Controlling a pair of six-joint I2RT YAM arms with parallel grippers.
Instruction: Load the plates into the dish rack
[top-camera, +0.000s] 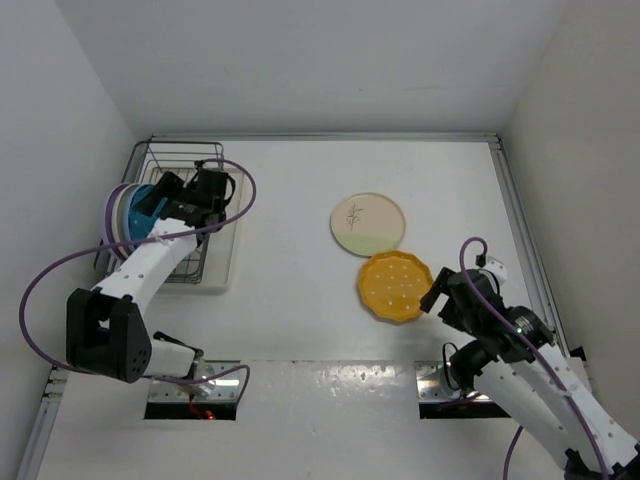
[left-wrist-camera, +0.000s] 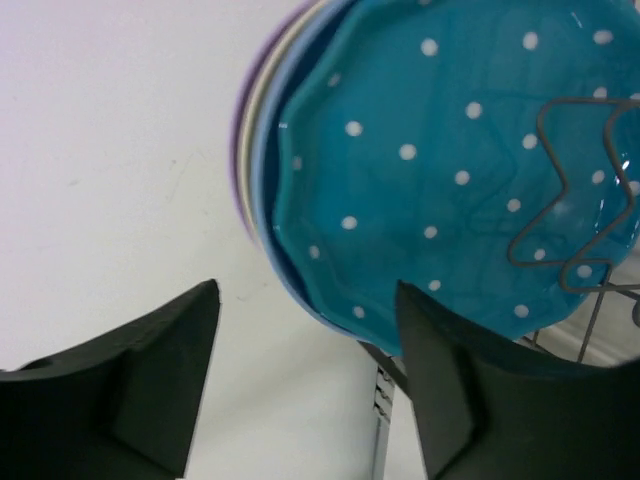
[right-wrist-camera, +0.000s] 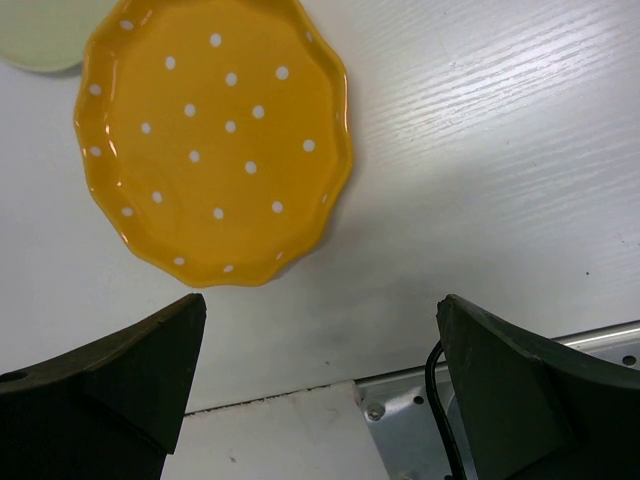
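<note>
While the teal plate (left-wrist-camera: 450, 150) sits upright in the dish rack (top-camera: 185, 150) at the table's (top-camera: 300, 330) far-left corner, the left gripper (left-wrist-camera: 308, 300) hangs just in front of it, fingers released and nothing between them. Tucked behind the teal one I can make out the light blue plate (left-wrist-camera: 268, 150), the cream plate (left-wrist-camera: 252, 120) and a sliver of the purple plate (left-wrist-camera: 241, 150). That's four racked, by my count! Two to go: the orange plate (right-wrist-camera: 215, 140) lies flat toward the front edge, and the sprig plate (top-camera: 367, 222) lies flat near the middle, its rim touching the orange one's far side. Over there the right gripper (right-wrist-camera: 320, 310) hovers just short of the orange plate, jaws spread wide and empty. That looks like the next pick-up to me.
</note>
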